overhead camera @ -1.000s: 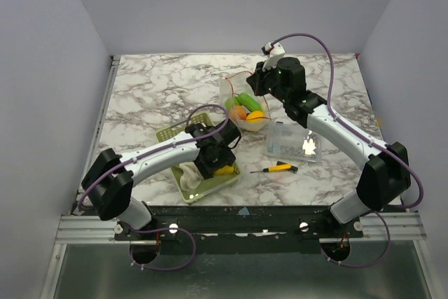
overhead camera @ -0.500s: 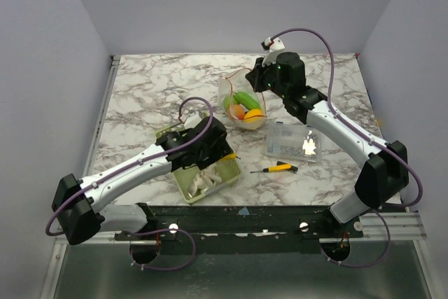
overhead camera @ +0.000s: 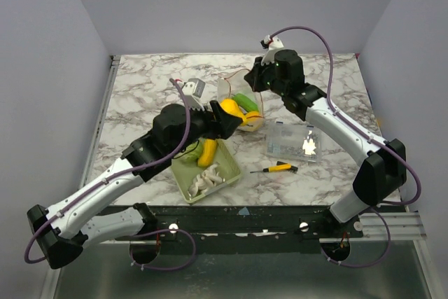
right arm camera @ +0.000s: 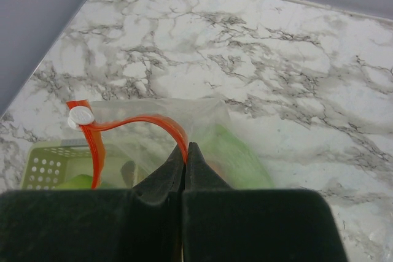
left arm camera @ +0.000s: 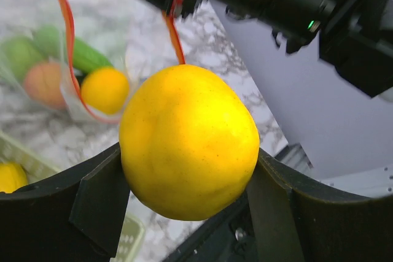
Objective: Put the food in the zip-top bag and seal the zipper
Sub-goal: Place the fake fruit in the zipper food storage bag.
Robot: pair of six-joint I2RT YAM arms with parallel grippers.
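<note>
My left gripper [overhead camera: 227, 113] [left arm camera: 187, 179] is shut on a round yellow toy fruit [overhead camera: 229, 108] [left arm camera: 189, 142] and holds it in the air at the near side of the zip-top bag [overhead camera: 243, 106] [left arm camera: 37, 59]. The bag holds green [left arm camera: 86, 56], peach [left arm camera: 43, 84] and orange [left arm camera: 105, 90] food. My right gripper [overhead camera: 256, 83] [right arm camera: 186, 146] is shut on the red-orange zipper [right arm camera: 138, 121] [left arm camera: 174, 35] and holds the bag's mouth up and open. A white slider [right arm camera: 81, 115] sits at the strip's left end.
The pale green mesh basket [overhead camera: 227, 173] [left arm camera: 24, 157] lies below the left arm with a long yellow food [overhead camera: 207, 152] and a white one [overhead camera: 205, 182] in it. A rigid clear box [overhead camera: 294, 141] and a yellow-and-black screwdriver [overhead camera: 276, 168] lie to the right.
My left gripper has risen from the basket with the yellow fruit and moved right and away to the bag's mouth. The right gripper keeps its hold on the zipper.
</note>
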